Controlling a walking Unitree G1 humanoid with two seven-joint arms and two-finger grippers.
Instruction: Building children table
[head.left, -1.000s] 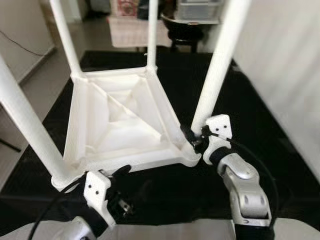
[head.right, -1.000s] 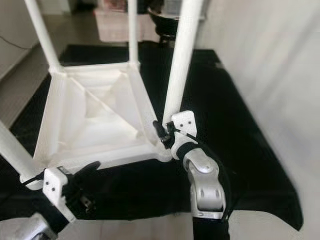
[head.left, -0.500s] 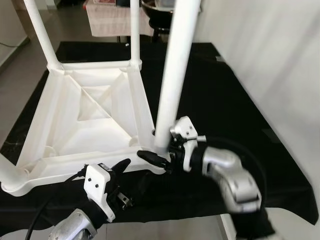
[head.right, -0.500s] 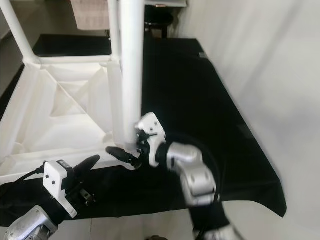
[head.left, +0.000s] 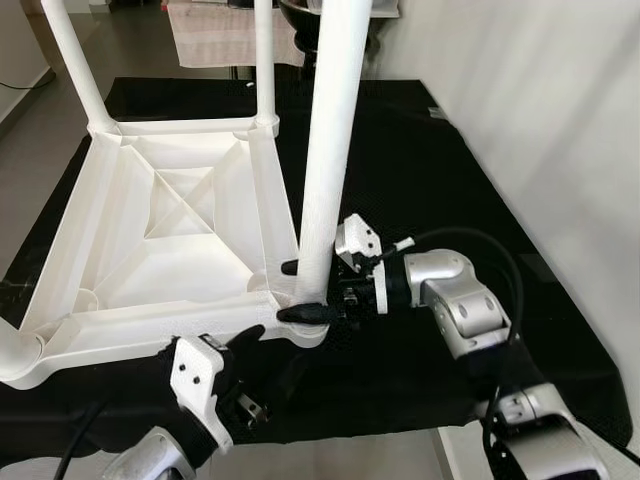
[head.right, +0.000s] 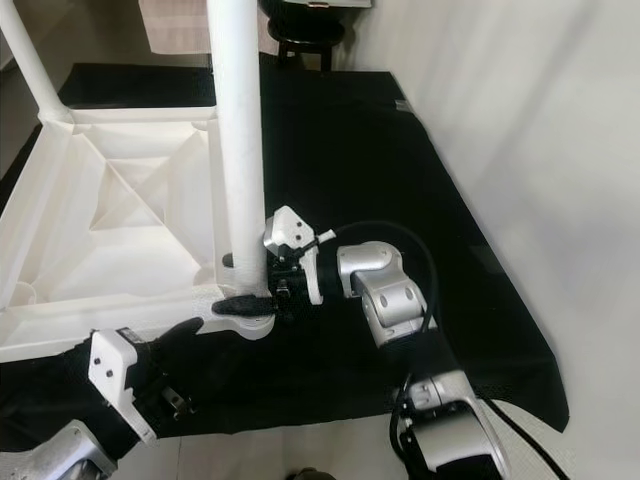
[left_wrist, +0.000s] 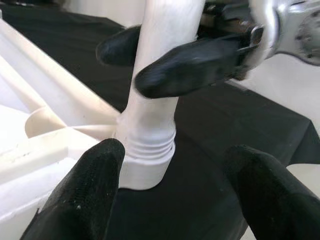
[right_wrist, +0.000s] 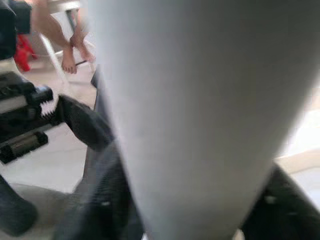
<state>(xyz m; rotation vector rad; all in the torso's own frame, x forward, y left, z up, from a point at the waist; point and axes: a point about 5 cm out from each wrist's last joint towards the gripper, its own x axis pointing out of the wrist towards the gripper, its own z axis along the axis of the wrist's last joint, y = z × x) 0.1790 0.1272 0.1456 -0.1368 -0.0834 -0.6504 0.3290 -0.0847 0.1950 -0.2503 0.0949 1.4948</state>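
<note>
Clamping the upright table leg (head.left: 325, 150) between its fingers, the right gripper (head.left: 298, 290) sits just above the socket; the left gripper (left_wrist: 175, 190) waits open below.

Soft, bright daylight comes from about 12 o'clock, leaving pale sheen on the floor (head.left: 40, 150) there and washing out the white table (head.left: 150, 230). The black mat (head.left: 420, 190) swallows shadow detail. Head views are sharp; the right wrist view is blurred, its table leg (right_wrist: 200, 115) out of focus.
</note>
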